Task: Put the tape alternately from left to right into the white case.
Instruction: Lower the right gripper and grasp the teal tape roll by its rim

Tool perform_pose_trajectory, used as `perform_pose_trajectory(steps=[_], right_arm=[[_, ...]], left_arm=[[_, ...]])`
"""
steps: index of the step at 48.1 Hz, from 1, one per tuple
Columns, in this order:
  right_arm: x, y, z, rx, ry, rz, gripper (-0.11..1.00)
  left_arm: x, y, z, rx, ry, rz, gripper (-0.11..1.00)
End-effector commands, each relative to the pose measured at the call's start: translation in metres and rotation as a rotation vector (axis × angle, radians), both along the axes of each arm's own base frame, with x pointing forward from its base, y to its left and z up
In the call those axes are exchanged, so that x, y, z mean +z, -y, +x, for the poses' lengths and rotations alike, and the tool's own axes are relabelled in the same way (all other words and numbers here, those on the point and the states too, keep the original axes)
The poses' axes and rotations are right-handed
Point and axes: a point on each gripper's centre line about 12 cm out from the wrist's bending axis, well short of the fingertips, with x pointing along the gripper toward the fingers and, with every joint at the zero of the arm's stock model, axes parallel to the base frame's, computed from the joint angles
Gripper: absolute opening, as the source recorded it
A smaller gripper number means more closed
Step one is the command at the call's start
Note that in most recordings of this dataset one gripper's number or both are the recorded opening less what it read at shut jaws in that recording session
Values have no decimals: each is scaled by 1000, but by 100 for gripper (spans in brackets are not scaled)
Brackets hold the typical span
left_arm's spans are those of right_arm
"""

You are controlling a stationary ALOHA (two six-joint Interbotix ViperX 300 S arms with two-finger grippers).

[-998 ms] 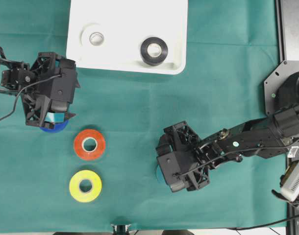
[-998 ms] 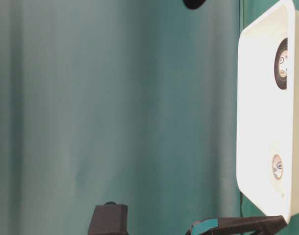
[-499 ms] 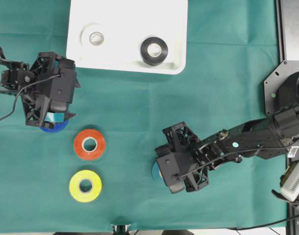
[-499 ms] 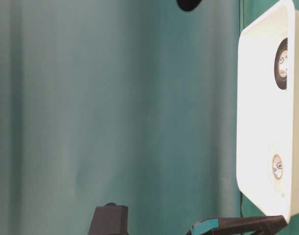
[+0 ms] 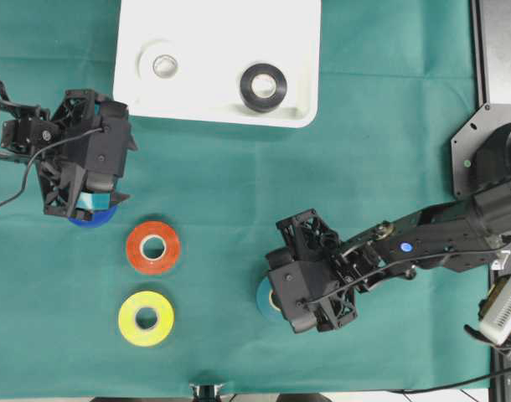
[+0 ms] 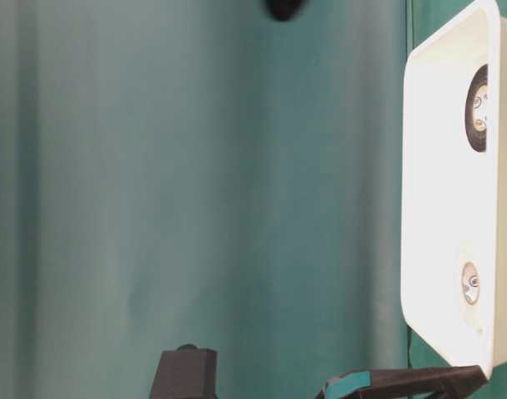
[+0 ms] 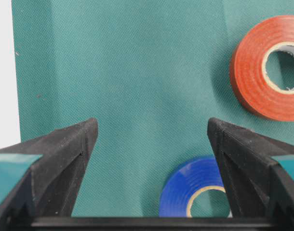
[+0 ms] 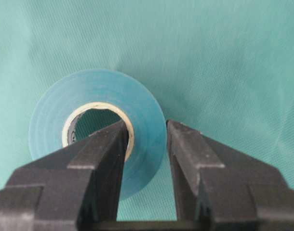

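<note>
The right end effector (image 8: 144,144) is clenched on the wall of the teal roll (image 8: 96,127), one finger inside its pale core, on the green cloth-covered table (image 5: 381,126). The left end effector (image 7: 149,144) is spread wide above the blue roll (image 7: 195,192), with the glossy red roll (image 5: 152,247) and yellow roll (image 5: 146,318) at its 5 o'clock. The white case (image 5: 306,84), at 12 o'clock, holds the white roll (image 5: 164,64) and black roll (image 5: 263,86).
</note>
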Motion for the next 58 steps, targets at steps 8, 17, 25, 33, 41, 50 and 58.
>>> perform_pose_trajectory(steps=[8,17,25,33,41,50,58], right_arm=[[35,-4,5,3,91,45,0],[38,-4,6,5,100,44,0],[44,5,11,-17,103,32,0],[52,28,15,-64,104,-8,0],[60,54,22,-101,134,-51,0],[66,81,31,-135,163,-99,0],[68,104,36,-184,169,-123,0]], left_arm=[[8,3,2,-5,29,-4,96],[8,3,2,-7,32,-4,96],[8,4,2,-9,30,-5,96],[8,7,2,-18,30,-4,96],[7,8,2,-21,27,-4,96],[7,9,2,-25,29,-4,96],[7,9,2,-25,29,-4,96]])
